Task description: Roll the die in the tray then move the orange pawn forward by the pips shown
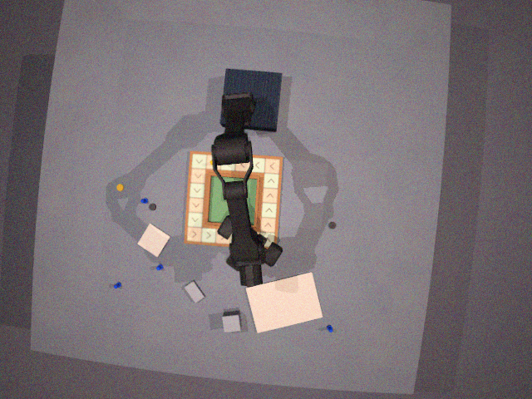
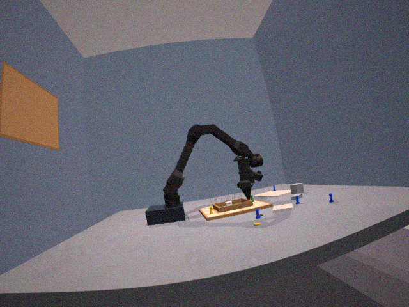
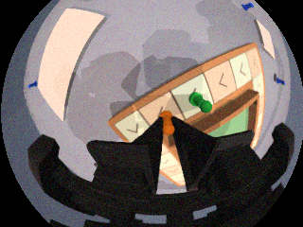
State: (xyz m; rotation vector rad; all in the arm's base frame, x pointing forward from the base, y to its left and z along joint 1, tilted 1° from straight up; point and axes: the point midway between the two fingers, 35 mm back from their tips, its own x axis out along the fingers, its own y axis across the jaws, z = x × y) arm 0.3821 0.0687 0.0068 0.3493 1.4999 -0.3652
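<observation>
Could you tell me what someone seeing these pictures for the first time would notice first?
The black arm arches from its dark blue base over the game board in the middle of the grey table. In the wrist view its gripper is shut on the orange pawn, with a green pawn one square away. Blue pawns and pale cards lie scattered around the board.

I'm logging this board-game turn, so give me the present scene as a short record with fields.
claw: shut on the small orange pawn
orange pawn position: on the arrowed track near a corner of the wooden game board
neighbour: small green pawn on the next square, apart from the claw
die: small white cube lying in the brown tray; pips unreadable
</observation>
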